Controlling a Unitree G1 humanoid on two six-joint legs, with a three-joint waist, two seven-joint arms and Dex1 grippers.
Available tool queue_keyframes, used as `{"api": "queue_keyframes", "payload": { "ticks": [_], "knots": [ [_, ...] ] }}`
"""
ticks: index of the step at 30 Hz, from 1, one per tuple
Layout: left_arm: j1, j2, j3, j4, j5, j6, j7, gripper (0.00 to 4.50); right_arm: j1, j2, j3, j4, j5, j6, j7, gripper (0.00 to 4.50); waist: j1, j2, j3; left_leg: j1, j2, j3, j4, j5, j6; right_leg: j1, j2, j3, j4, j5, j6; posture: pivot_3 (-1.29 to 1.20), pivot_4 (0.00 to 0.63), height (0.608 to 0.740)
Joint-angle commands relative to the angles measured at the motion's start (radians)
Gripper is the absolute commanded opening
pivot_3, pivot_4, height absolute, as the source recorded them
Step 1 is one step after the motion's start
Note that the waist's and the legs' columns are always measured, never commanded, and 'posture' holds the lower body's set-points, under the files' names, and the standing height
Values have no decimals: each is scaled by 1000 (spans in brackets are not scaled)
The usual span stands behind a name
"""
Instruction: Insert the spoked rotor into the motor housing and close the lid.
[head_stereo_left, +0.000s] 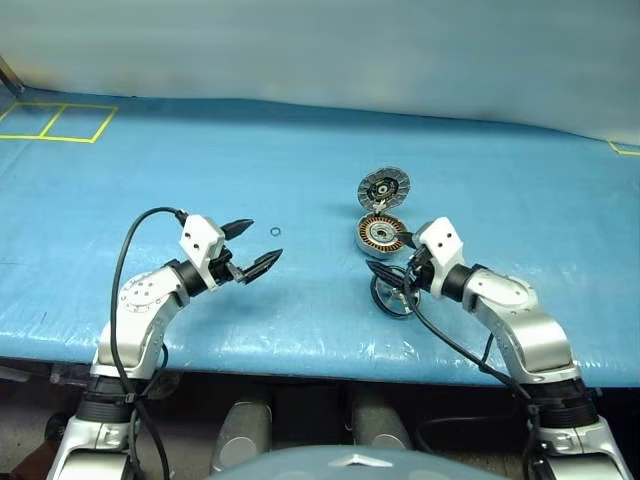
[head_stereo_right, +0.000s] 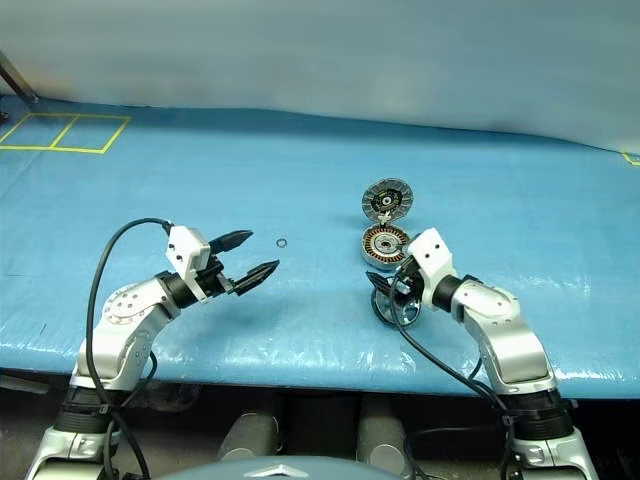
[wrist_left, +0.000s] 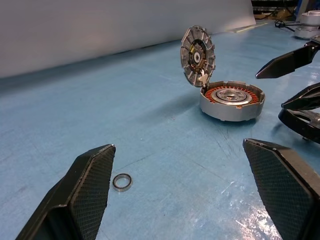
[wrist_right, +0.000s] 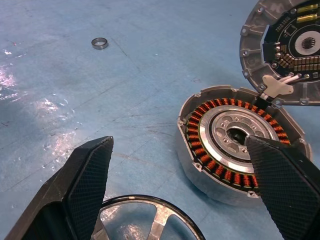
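Note:
The motor housing (head_stereo_left: 380, 235) is a shallow silver cup with copper windings, lying open on the blue table right of centre. Its lid (head_stereo_left: 384, 187) stands tilted up at the far edge, its striped inner face towards me. The spoked rotor (head_stereo_left: 392, 296), black-rimmed with silver spokes, lies flat just in front of the housing. My right gripper (head_stereo_left: 388, 254) hovers open and empty over the gap between rotor and housing; in the right wrist view the rotor (wrist_right: 145, 220) lies between and below its fingers. My left gripper (head_stereo_left: 266, 240) is open and empty well to the left, pointing towards the housing (wrist_left: 231, 100).
A tiny thin silver metal ring (head_stereo_left: 275, 232) lies on the table just beyond the left gripper's fingertips. Yellow tape lines (head_stereo_left: 60, 122) mark the far left corner. The table's front edge (head_stereo_left: 320, 355) runs close below both arms. A pale wall closes the far side.

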Motion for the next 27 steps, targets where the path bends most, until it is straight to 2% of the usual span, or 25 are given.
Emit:
{"api": "queue_keyframes", "payload": {
  "ticks": [1, 18, 27],
  "knots": [
    [-5, -1, 1, -32, -2, -11, -1, 4500, -13, -11, -22, -39, 5, -9, -5, 4465, 1, 0, 0, 0, 0, 0, 0, 0, 0, 0, 0, 0, 0, 0, 0, 0, 150, 740],
    [-11, 1, 1, -21, -2, -20, -7, 4500, -30, -14, -25, -15, 10, -7, -3, 4465, 0, 0, 0, 0, 0, 0, 0, 0, 0, 0, 0, 0, 0, 0, 0, 0, 150, 740],
    [-3, -5, -10, -25, -1, -22, -9, 4500, -50, -13, -3, -43, -42, -1, -62, 4465, 0, 0, 0, 0, 0, 0, 0, 0, 0, 0, 0, 0, 0, 0, 0, 0, 150, 740]
  ]
}}
